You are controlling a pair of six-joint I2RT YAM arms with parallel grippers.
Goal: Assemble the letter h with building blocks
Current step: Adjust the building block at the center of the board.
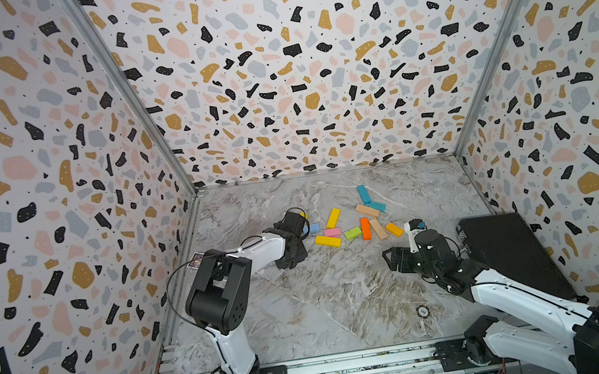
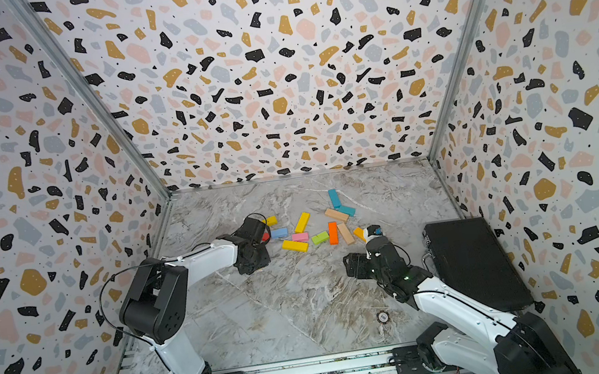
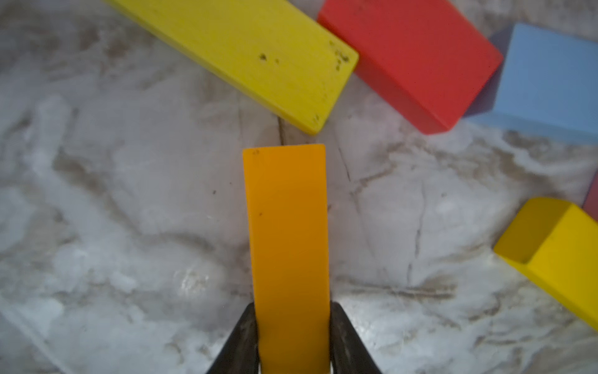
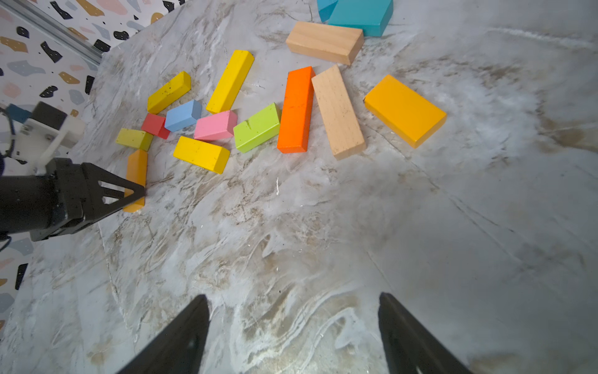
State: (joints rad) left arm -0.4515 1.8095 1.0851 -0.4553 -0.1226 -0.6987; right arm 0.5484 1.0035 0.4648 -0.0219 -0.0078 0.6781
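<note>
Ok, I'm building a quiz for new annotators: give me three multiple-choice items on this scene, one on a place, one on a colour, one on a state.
1. Where does the lime green block lie?
A. Alone, far from the other blocks
B. Between the pink block and the orange bar
C. Stacked on top of another block

2. What colour is the bar that the left gripper grips?
A. Amber
B. Blue
C. Pink

3. How is the right gripper?
A. Shut on a block
B. Shut with nothing in it
C. Open and empty

Answers:
1 B: the right wrist view shows it flanked by those two.
2 A: in the left wrist view the fingers press both sides of the amber bar.
3 C: its fingers stand wide apart over bare tabletop.
</note>
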